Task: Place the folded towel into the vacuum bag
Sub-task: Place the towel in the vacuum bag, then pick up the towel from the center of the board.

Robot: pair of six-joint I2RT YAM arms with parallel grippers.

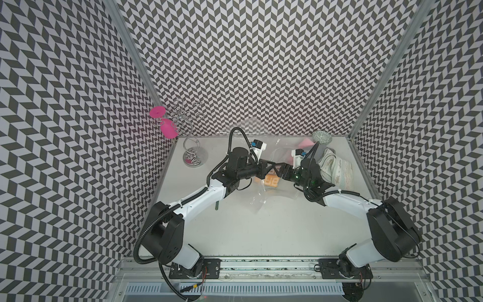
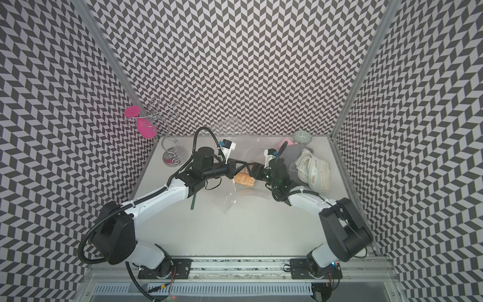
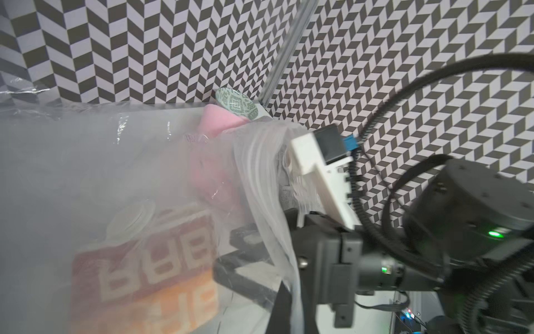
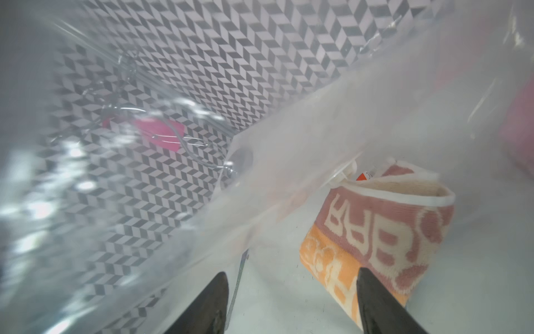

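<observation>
The vacuum bag [image 1: 257,202] lies crinkled and transparent at mid-table, its mouth toward the right arm. Inside it lies the folded towel [image 4: 375,231], pink and orange with cream letters, also in both top views [image 1: 271,181] [image 2: 244,180]. My left gripper [image 1: 270,166] is shut on the vacuum bag's upper rim, holding it up off the table. Reaching into the mouth, my right gripper [image 4: 291,303] is open, with bare table between its fingers and the towel beside one fingertip [image 4: 375,300]. The white valve cap [image 3: 135,217] shows through the plastic.
A wire stand [image 1: 192,154] carrying a pink glass [image 1: 167,129] is at the back left. More folded towels [image 1: 335,168], a grey cloth [image 1: 321,153], a pink cloth [image 1: 305,143] and a patterned bowl [image 1: 322,137] crowd the back right. A thin dark stick [image 1: 216,205] lies beside the left forearm.
</observation>
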